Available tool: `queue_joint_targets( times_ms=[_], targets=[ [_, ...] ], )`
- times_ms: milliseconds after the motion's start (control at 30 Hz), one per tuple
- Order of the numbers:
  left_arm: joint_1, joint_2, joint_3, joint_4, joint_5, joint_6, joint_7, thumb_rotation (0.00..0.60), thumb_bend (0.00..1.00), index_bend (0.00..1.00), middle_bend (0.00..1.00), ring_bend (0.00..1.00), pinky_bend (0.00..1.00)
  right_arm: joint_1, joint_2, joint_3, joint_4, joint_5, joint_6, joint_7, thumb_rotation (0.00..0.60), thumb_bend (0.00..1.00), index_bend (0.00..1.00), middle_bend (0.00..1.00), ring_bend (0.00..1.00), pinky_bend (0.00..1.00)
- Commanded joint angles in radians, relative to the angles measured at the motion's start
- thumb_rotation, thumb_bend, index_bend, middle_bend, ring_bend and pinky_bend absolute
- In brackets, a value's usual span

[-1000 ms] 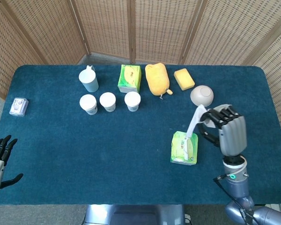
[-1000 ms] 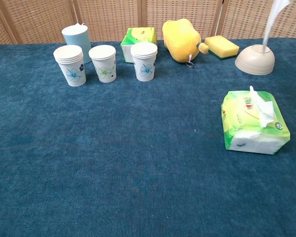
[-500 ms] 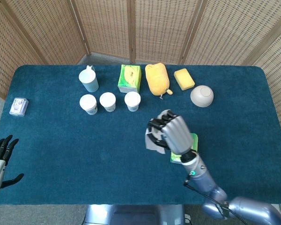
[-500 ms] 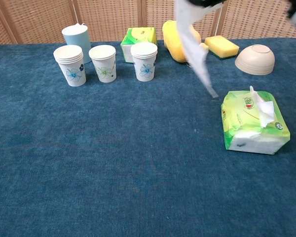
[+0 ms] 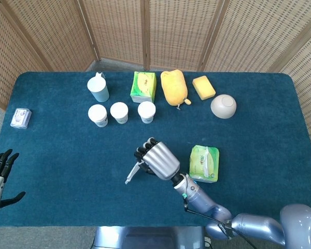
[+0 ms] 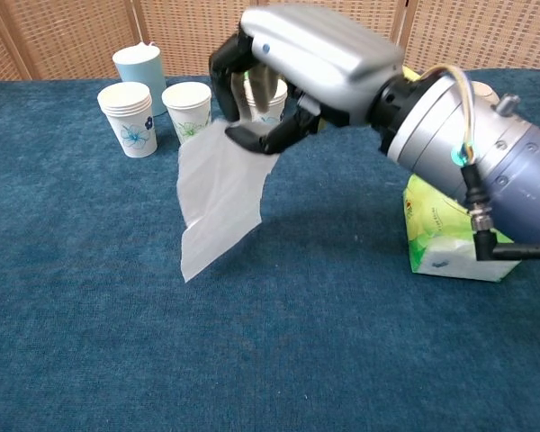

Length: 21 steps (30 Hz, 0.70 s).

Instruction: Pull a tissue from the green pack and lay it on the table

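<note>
My right hand (image 5: 158, 160) (image 6: 297, 67) hangs over the middle of the table, left of the green pack (image 5: 204, 163) (image 6: 445, 238). It pinches a white tissue (image 6: 220, 193) (image 5: 133, 171) that droops from the fingers, its lower end close above the blue cloth. The pack lies flat behind my right forearm, partly hidden in the chest view. My left hand (image 5: 0, 174) stays at the table's near left edge, fingers spread and holding nothing.
Three paper cups (image 5: 119, 112) stand in a row at the back, with a pale blue jug (image 5: 98, 88), a green box (image 5: 143, 86), a yellow plush toy (image 5: 174, 87), a yellow sponge (image 5: 203, 86) and a beige bowl (image 5: 223, 106). A small packet (image 5: 20, 118) lies at far left.
My right hand carried the tissue from above the pack leftward and down toward the table's middle. The tissue came fully free of the pack and now hangs open.
</note>
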Motion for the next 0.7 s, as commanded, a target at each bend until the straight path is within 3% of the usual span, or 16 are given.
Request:
queue_joint_targets(
  times_ms=[33,133,200,500,700],
  targets=[
    [0.000,0.000,0.001,0.000,0.000,0.000,0.001,0.600,0.00,0.00,0.00,0.00,0.00,0.010,0.038,-0.009,-0.052,0.054,-0.053,-0.042,0.600,0.18,0.00,0.07,0.14,0.27],
    [-0.001,-0.003,0.003,-0.001,0.003,-0.003,0.007,0.600,0.00,0.00,0.00,0.00,0.00,0.004,0.064,0.005,-0.088,0.095,-0.060,-0.076,0.600,0.04,0.00,0.00,0.00,0.20],
    [-0.001,-0.005,0.004,-0.002,0.005,-0.004,0.011,0.600,0.00,0.00,0.00,0.00,0.00,-0.003,0.079,0.012,-0.107,0.106,-0.047,-0.094,0.600,0.01,0.00,0.00,0.00,0.18],
    [0.000,-0.007,0.006,-0.007,0.007,-0.002,0.017,0.600,0.00,0.00,0.00,0.00,0.00,-0.048,0.184,0.026,-0.187,0.115,0.024,-0.136,0.600,0.00,0.00,0.00,0.00,0.16],
    [0.004,0.000,0.008,-0.011,0.017,0.008,0.006,0.600,0.00,0.00,0.00,0.00,0.00,-0.143,0.320,-0.024,-0.202,0.064,0.126,-0.088,0.600,0.00,0.00,0.00,0.00,0.16]
  ],
)
